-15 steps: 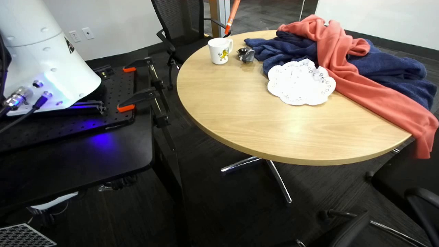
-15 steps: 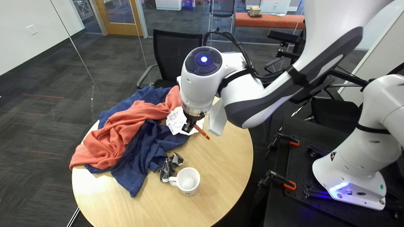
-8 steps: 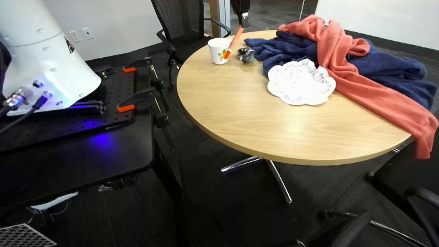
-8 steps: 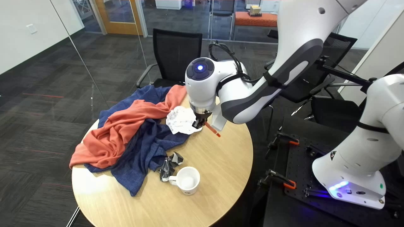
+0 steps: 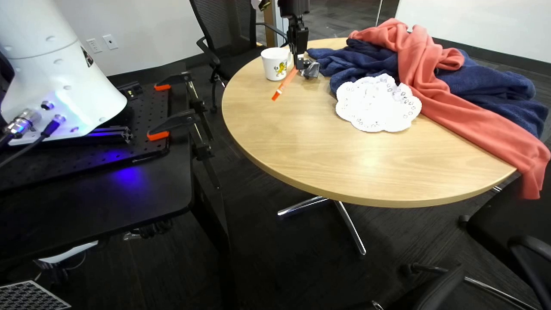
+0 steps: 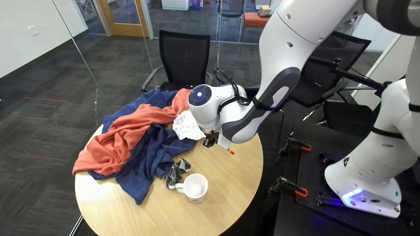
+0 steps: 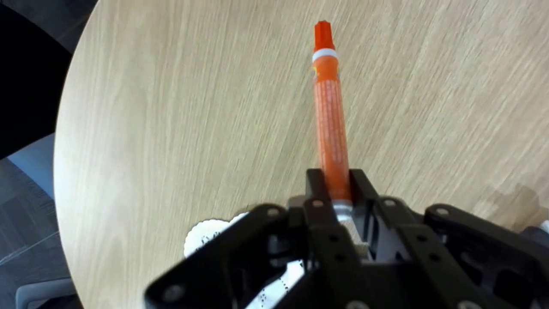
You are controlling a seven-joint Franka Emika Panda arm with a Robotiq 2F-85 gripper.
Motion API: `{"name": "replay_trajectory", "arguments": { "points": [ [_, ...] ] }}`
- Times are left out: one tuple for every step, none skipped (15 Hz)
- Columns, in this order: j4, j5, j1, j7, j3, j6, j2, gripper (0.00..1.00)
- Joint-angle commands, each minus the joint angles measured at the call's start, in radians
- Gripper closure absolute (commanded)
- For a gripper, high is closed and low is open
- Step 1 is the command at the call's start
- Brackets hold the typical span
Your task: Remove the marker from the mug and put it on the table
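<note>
The claw [image 7: 336,178] is clamped round the marker [image 7: 330,120], which juts out over the desk [image 7: 193,107]! Is the tip touching down? Can't tell: in an exterior view, the arm [image 6: 269,78] leaves little more than the orange end showing. In the wrist view the claw covers much of the doily [image 7: 199,231]; in an exterior view it hides part of the wrapper [image 5: 312,71]. And it's come down since half a second ago: the tip, then crossing in front of the mug [image 5: 271,64], now shows against the desk. Mug and wrapper haven't budged.
</note>
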Motion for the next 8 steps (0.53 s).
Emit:
{"name": "replay_trajectory", "arguments": {
  "points": [
    [0.05,0.046,0.027,-0.013,-0.018,0.007,0.069,0.95],
    [0.059,0.058,0.03,-0.017,-0.018,0.007,0.081,0.95],
    [0.065,0.067,0.034,-0.019,-0.018,0.007,0.092,0.95],
    [0.071,0.076,0.037,-0.021,-0.018,0.006,0.101,0.95],
    [0.077,0.083,0.043,-0.021,-0.02,0.004,0.109,0.94],
    [0.082,0.088,0.05,-0.02,-0.023,0.001,0.115,0.65],
    [0.086,0.088,0.059,-0.015,-0.029,-0.001,0.119,0.56],
    [0.087,0.091,0.064,-0.016,-0.03,0.002,0.121,0.49]
  ]
}}
